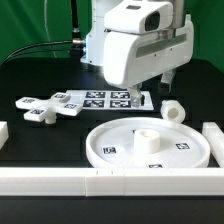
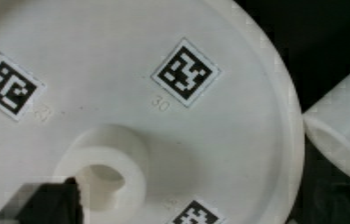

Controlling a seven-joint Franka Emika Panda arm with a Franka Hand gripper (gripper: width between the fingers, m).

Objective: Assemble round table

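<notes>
The large rimmed round disc (image 1: 120, 148) lies flat on the table, its central socket (image 1: 148, 133) facing up. It fills the wrist view (image 2: 136, 90), where the socket (image 2: 104, 172) shows with square tags around it. The thick short cylinder (image 1: 174, 110) lies beside the disc on the exterior view's right and shows at the edge of the wrist view (image 2: 344, 120). The cross-shaped piece (image 1: 45, 106) lies at the exterior view's left. My gripper (image 1: 135, 92) hangs over the disc's far part. In the wrist view the gripper (image 2: 195, 203) is open and empty, its dark fingers (image 2: 47, 200) wide apart.
The marker board (image 1: 100, 98) lies behind the disc, partly hidden by the arm. Long white rails run along the front (image 1: 100, 181), with short ones at the exterior view's left (image 1: 3, 133) and right (image 1: 213, 140). The table is black.
</notes>
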